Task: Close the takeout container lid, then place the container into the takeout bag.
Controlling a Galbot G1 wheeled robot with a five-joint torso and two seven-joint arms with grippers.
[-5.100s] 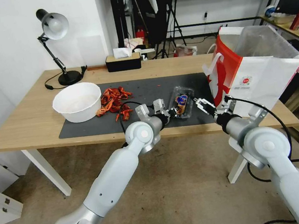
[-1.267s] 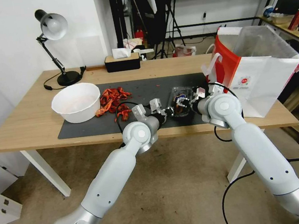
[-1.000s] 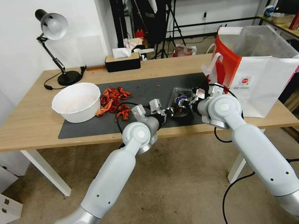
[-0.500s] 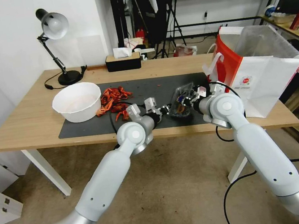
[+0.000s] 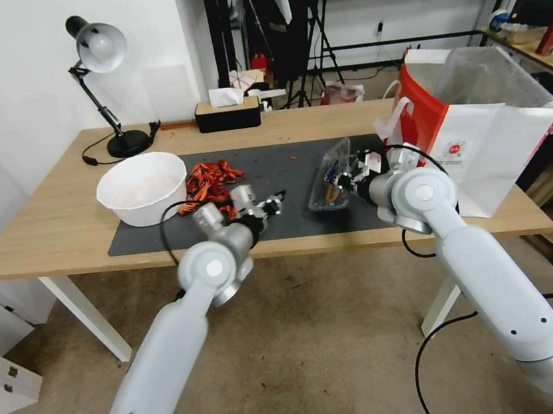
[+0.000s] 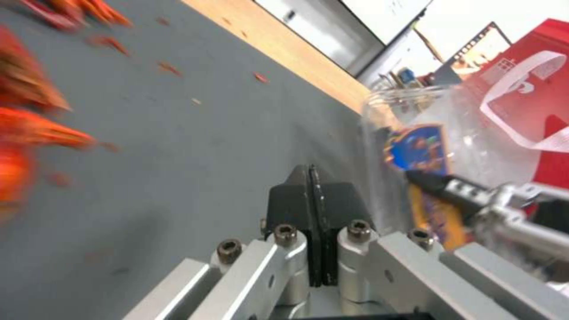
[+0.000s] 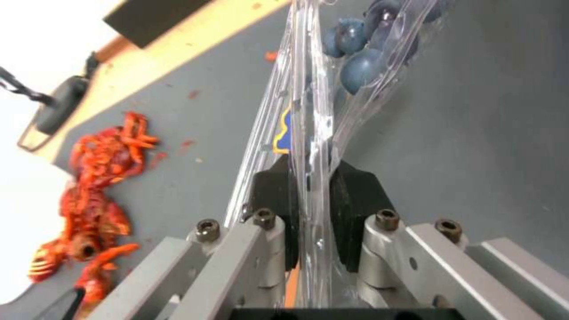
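The takeout container point(image 5: 330, 180), a clear clamshell with blueberries point(image 7: 362, 66), is tilted up on its edge above the dark mat point(image 5: 271, 164). My right gripper point(image 5: 352, 174) is shut on its rim, and both clear halves are pinched between the black pads point(image 7: 350, 195). The lid with its blue label point(image 6: 418, 149) lies against the base. My left gripper point(image 5: 274, 200) is shut on nothing, low over the mat and well to the left of the container. The takeout bag point(image 5: 489, 134), white with red sides, stands open on the table to the right of the container.
A white bowl point(image 5: 143, 186) sits at the mat's left end with red crayfish shells point(image 5: 209, 178) beside it. A desk lamp point(image 5: 100, 54) and a tissue box point(image 5: 228, 113) stand along the table's far edge. Bare mat lies between the two grippers.
My left gripper drew back to the left, away from the container, and is shut. My right gripper raised the container and tipped it up on its edge.
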